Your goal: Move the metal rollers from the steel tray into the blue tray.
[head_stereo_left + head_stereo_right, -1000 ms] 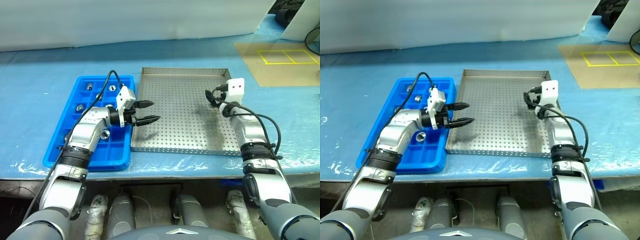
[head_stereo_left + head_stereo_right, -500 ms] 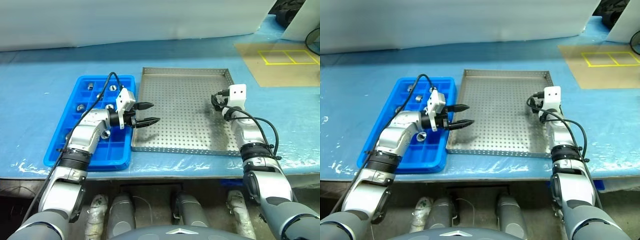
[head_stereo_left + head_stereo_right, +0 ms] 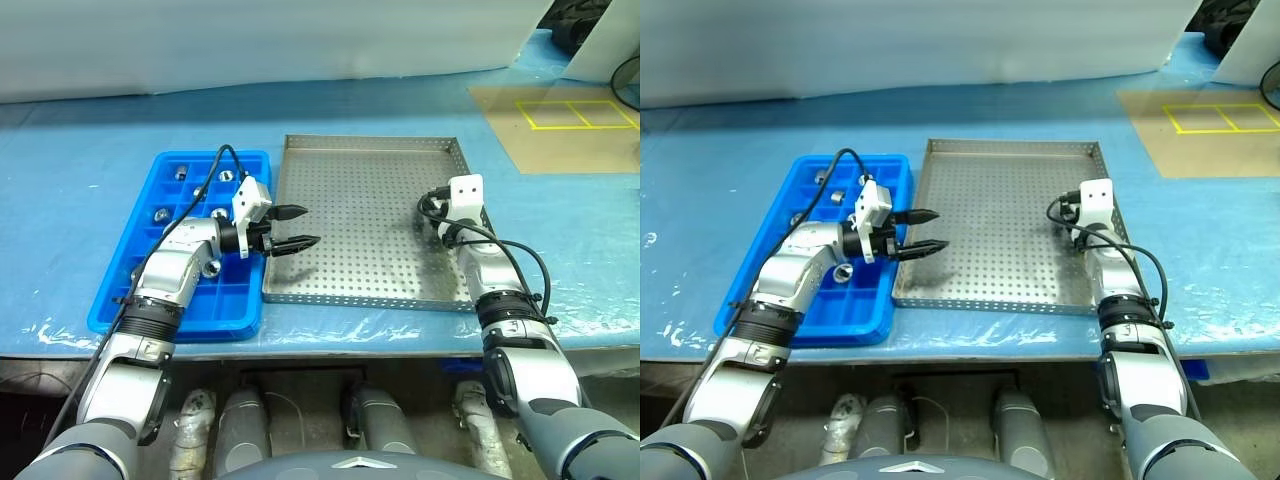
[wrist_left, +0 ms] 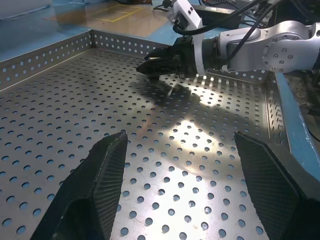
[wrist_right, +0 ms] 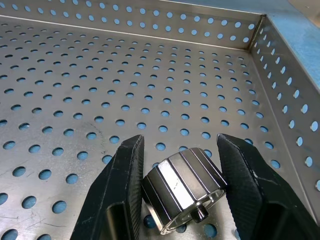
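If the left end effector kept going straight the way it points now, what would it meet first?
Probably the right end effector, which stands across the steel tray in its line. Nothing on the tray floor lies between them; whether their heights match is unclear.

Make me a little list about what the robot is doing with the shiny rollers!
right gripper: shut on metal roller, low in the steel tray
left gripper: open, holding nothing, over the steel tray's left edge
blue tray: beside the steel tray, with several rollers in its compartments
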Available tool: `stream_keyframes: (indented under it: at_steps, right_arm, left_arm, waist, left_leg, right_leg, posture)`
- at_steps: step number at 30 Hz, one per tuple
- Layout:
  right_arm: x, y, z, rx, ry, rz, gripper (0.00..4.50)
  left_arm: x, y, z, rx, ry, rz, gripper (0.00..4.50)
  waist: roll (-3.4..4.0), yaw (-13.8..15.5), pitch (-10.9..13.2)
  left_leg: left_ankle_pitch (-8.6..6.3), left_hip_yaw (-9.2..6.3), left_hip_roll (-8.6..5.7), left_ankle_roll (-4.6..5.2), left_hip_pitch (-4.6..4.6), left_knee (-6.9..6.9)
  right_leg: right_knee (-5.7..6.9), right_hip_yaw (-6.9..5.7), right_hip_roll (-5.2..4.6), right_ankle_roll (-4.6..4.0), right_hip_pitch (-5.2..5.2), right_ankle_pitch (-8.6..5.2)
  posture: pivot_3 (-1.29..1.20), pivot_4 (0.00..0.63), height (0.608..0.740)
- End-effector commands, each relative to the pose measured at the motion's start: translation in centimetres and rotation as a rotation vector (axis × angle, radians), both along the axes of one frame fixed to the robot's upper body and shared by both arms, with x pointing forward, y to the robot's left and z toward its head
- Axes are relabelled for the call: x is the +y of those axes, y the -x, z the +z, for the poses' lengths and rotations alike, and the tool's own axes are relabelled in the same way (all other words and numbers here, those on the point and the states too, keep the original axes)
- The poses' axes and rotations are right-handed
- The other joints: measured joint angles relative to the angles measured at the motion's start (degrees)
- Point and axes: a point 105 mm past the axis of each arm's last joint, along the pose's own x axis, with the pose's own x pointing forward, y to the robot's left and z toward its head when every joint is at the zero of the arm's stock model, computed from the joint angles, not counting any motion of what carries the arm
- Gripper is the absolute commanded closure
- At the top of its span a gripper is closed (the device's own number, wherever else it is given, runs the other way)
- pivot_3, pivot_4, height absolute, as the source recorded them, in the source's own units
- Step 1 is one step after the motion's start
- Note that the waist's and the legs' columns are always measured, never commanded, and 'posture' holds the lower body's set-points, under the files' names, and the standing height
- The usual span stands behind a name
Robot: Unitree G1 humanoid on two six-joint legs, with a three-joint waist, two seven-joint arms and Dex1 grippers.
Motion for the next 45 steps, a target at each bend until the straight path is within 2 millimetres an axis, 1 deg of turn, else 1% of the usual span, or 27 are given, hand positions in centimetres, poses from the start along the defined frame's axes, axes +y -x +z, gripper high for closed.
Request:
stream_keyframes:
  at_steps: [1,3,4,6,7,9,12,13,14,17,20,22,25,26,28,29,31,35,37,40,43,45]
  right_arm:
    - [1.0,-0.2,1.7,-0.054,0.019,0.039,2.66]
    - [1.8,-0.4,2.6,-0.069,0.032,0.073,2.66]
    - [2.9,-0.4,3.8,-0.095,0.0,0.117,2.66]
    - [5.8,-0.1,6.7,-0.156,-0.056,0.244,2.66]
    - [7.0,0.2,7.8,-0.175,-0.065,0.3,2.66]
    - [9.4,0.9,9.1,-0.188,-0.066,0.415,2.66]
    - [13.5,2.3,10.3,-0.174,-0.082,0.617,2.66]
    - [14.4,2.8,10.5,-0.167,-0.086,0.665,2.66]
    - [15.7,3.3,10.5,-0.16,-0.072,0.735,2.66]
    - [19.2,4.9,10.1,-0.137,-0.031,0.93,2.66]
    - [21.3,5.8,9.6,-0.109,-0.018,1.059,2.66]
    - [22.8,6.8,9.2,-0.077,-0.022,1.169,2.66]
    - [24.4,8.5,8.5,-0.041,-0.003,1.327,2.66]
    - [25.0,9.2,8.3,-0.026,-0.001,1.396,2.66]
    - [26.3,10.6,8.1,0.004,-0.014,1.524,2.66]
    - [26.9,11.3,7.9,0.019,-0.017,1.582,2.66]
    - [27.6,12.3,7.3,0.049,-0.009,1.665,2.66]
    - [28.3,13.2,5.5,0.141,-0.036,1.735,2.66]
    - [28.3,13.4,4.3,0.172,-0.014,1.746,2.66]
    - [27.9,13.6,3.2,0.217,0.004,1.76,2.66]
    - [27.2,13.4,2.3,0.236,0.049,1.753,2.66]
    - [26.4,13.3,2.1,0.249,0.058,1.748,2.66]
  left_arm:
    - [-0.1,0.1,1.3,-0.055,0.002,-0.01,0.91]
    - [0.0,0.1,1.3,-0.056,0.004,-0.008,0.91]
    - [0.1,0.0,1.4,-0.057,0.004,-0.004,0.91]
    - [0.7,-0.2,1.9,-0.075,-0.001,0.011,0.91]
    - [1.1,-0.4,2.2,-0.084,0.001,0.025,0.91]
    - [2.0,-0.8,3.0,-0.105,-0.003,0.05,0.91]
    - [3.8,-0.7,4.3,-0.147,-0.028,0.082,0.91]
    - [4.2,-0.6,4.6,-0.156,-0.03,0.091,0.91]
    - [4.9,-0.3,4.8,-0.169,-0.052,0.108,0.91]
    - [6.7,1.4,5.2,-0.194,-0.095,0.157,0.91]
    - [7.8,3.1,6.4,-0.188,-0.049,0.22,0.91]
    - [8.2,4.7,7.2,-0.183,-0.019,0.253,0.91]
    - [9.0,6.7,7.0,-0.159,-0.048,0.307,0.91]
    - [9.6,7.7,6.7,-0.143,-0.072,0.333,0.91]
    - [10.6,10.0,6.6,-0.112,-0.095,0.374,0.91]
    - [11.0,11.0,6.7,-0.102,-0.111,0.4,0.91]
    - [11.7,12.2,6.7,-0.085,-0.131,0.446,0.91]
    - [12.4,13.3,6.5,-0.057,-0.138,0.518,0.91]
    - [12.3,13.6,6.4,-0.047,-0.124,0.532,0.91]
    - [12.0,13.7,6.0,-0.032,-0.121,0.535,0.91]
    - [11.9,13.5,5.8,-0.025,-0.115,0.536,0.91]
    - [11.8,13.2,5.8,-0.023,-0.107,0.531,0.91]
  waist:
    - [0.0,-0.06,0.0]
    - [0.0,-0.1,0.0]
    - [0.0,-0.1,0.0]
    - [0.02,-0.35,0.03]
    - [0.02,-0.39,0.03]
    - [0.02,-0.3,0.03]
    - [0.03,-0.14,0.03]
    - [0.03,-0.05,0.03]
    - [0.03,0.24,0.03]
    - [0.03,0.8,0.03]
    - [0.04,2.21,0.05]
    - [0.03,3.6,0.07]
    - [0.04,5.58,0.08]
    - [0.04,6.2,0.08]
    - [0.0,6.71,0.09]
    - [0.0,7.25,0.1]
    - [-0.07,8.48,0.14]
    - [0.0,11.61,0.18]
    - [0.02,13.44,0.19]
    - [0.03,15.82,0.2]
    - [0.03,17.23,0.2]
    - [0.03,17.74,0.19]
  left_leg:
    - [0.0,0.0,0.0,0.0,0.0,-0.01]
    - [0.0,0.0,0.0,0.0,0.0,-0.01]
    - [0.0,0.0,0.0,0.0,0.0,-0.01]
    - [0.0,0.0,0.0,0.01,-0.01,-0.02]
    - [0.0,0.01,0.03,0.01,0.0,-0.03]
    - [0.01,0.01,0.08,-0.01,0.03,-0.1]
    - [0.02,0.01,0.13,-0.04,0.05,-0.15]
    - [0.02,0.0,0.12,-0.04,0.06,-0.17]
    - [0.02,0.0,0.12,-0.04,0.05,-0.2]
    - [0.03,0.0,0.11,-0.08,0.01,-0.24]
    - [0.04,-0.01,0.14,-0.1,-0.07,-0.35]
    - [0.04,-0.04,0.19,-0.1,-0.18,-0.37]
    - [0.03,-0.07,0.33,-0.1,-0.21,-0.38]
    - [0.03,-0.07,0.36,-0.11,-0.21,-0.38]
    - [0.03,-0.09,0.45,-0.1,-0.21,-0.42]
    - [0.02,-0.11,0.46,-0.1,-0.23,-0.42]
    - [0.04,-0.18,0.48,-0.13,-0.31,-0.47]
    - [0.08,-0.36,0.51,-0.2,-0.23,-0.58]
    - [0.08,-0.69,0.48,-0.2,-0.19,-0.62]
    - [0.07,-0.82,0.38,-0.2,-0.19,-0.64]
    - [0.08,-0.86,0.37,-0.21,-0.16,-0.67]
    - [0.09,-0.87,0.36,-0.24,-0.15,-0.74]
  right_leg:
    - [0.0,0.0,0.0,0.0,0.0,0.0]
    - [0.0,0.0,0.0,0.0,0.0,0.0]
    - [0.0,0.0,0.0,0.0,-0.01,0.0]
    - [0.0,0.0,0.0,0.0,-0.02,0.0]
    - [0.0,0.02,0.03,0.0,-0.05,0.0]
    - [0.0,0.02,0.09,0.0,-0.05,0.0]
    - [0.0,-0.01,0.13,-0.01,-0.05,-0.01]
    - [-0.01,-0.01,0.12,-0.01,-0.05,-0.01]
    - [-0.04,-0.01,0.12,-0.02,-0.05,-0.01]
    - [-0.11,-0.03,0.08,-0.02,-0.07,-0.01]
    - [-0.11,-0.12,0.07,-0.04,-0.17,-0.03]
    - [-0.08,-0.21,0.08,-0.09,-0.26,-0.06]
    - [-0.07,-0.29,0.07,-0.14,-0.28,-0.09]
    - [-0.08,-0.3,0.07,-0.15,-0.28,-0.1]
    - [-0.11,-0.31,0.02,-0.14,-0.28,-0.11]
    - [-0.15,-0.3,0.01,-0.13,-0.29,-0.12]
    - [-0.2,-0.35,0.01,-0.11,-0.33,-0.14]
    - [-0.16,-0.37,0.01,-0.13,-0.32,-0.18]
    - [-0.16,-0.34,-0.02,-0.02,-0.3,-0.25]
    - [-0.18,-0.29,-0.05,0.27,-0.27,-0.41]
    - [-0.18,-0.24,-0.02,0.29,-0.29,-0.43]
    - [-0.18,-0.24,-0.02,0.31,-0.29,-0.43]
  posture:
    - [-0.25,0.15,0.74]
    - [-0.24,0.15,0.74]
    - [-0.24,0.15,0.74]
    - [-0.24,0.15,0.74]
    - [-0.22,0.15,0.74]
    - [-0.21,0.15,0.74]
    - [-0.15,0.15,0.74]
    - [-0.15,0.15,0.74]
    - [-0.1,0.15,0.74]
    - [0.0,0.15,0.74]
    - [0.14,0.15,0.74]
    - [0.23,0.15,0.74]
    - [0.29,0.15,0.74]
    - [0.36,0.15,0.74]
    - [0.42,0.15,0.74]
    - [0.44,0.15,0.74]
    - [0.49,0.15,0.74]
    - [0.54,0.15,0.74]
    - [0.55,0.15,0.74]
    - [0.54,0.15,0.74]
    - [0.52,0.15,0.74]
    - [0.5,0.15,0.74]
